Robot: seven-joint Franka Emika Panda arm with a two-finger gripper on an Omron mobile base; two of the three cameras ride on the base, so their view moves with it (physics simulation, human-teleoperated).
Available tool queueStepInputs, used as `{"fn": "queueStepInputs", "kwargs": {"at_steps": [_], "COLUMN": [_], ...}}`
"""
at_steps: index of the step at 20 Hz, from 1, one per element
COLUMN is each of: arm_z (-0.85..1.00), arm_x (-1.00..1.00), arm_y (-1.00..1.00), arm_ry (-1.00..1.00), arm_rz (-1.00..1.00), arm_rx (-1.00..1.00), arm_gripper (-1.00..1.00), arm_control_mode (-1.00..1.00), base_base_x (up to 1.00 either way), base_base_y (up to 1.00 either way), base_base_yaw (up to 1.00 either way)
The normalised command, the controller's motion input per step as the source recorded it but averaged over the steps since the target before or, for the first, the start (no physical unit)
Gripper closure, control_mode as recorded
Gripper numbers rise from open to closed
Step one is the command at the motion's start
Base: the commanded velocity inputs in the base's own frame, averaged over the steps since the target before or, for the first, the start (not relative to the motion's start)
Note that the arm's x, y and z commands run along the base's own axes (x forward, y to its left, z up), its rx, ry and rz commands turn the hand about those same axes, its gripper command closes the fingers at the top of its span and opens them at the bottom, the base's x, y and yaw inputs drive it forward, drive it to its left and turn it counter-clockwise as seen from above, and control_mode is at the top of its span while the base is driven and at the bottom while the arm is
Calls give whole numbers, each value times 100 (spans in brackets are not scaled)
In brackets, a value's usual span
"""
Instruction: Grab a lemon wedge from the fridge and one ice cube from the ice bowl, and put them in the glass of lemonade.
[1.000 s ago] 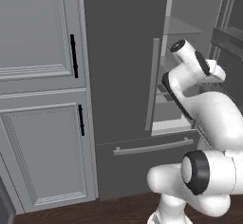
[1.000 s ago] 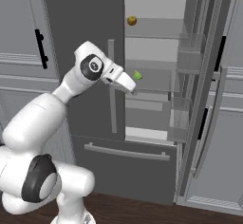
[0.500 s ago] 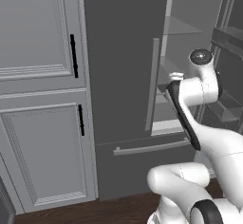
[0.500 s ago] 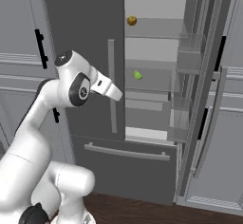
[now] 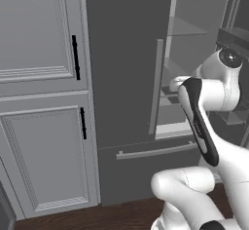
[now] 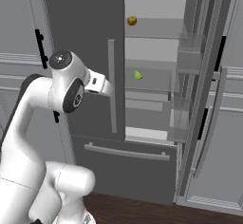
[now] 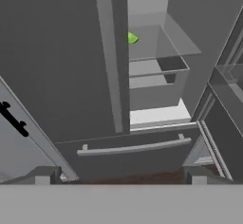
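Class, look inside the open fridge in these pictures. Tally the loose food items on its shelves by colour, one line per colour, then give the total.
Yellow-green: 1, the lemon wedge on the middle shelf
Orange-brown: 1, the round fruit on the shelf above
Total: 2

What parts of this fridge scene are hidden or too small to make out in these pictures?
- Lemon wedge: a tiny green speck on a fridge shelf in the right base view and hand view; its cut faces are too small to read.
- Round fruit on the shelf above: too small to identify.
- Left half of the fridge interior: hidden by the closed left door.
- Gripper: fingertips show only small at the hand view's bottom; jaws stand open, empty.
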Motion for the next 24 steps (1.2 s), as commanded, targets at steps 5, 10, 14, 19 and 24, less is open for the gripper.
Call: {"fn": "queueStepInputs", "kwargs": {"at_steps": [5, 10, 14, 19, 24], "arm_z": [2, 3, 0, -28, -33], "arm_x": [52, 49, 47, 56, 59], "arm_y": [44, 1, -12, -11, -4], "arm_ry": [-3, 0, 0, -1, 0], "arm_rz": [0, -5, 0, 3, 6], "arm_rx": [0, 0, 0, 0, 0], "arm_gripper": [-100, -100, -100, -100, -100], "arm_control_mode": [-100, -100, -100, -100, -100], "base_base_x": [0, 0, 0, 0, 0], "base_base_y": [0, 0, 0, 0, 0], "base_base_yaw": [0, 0, 0, 0, 0]}}
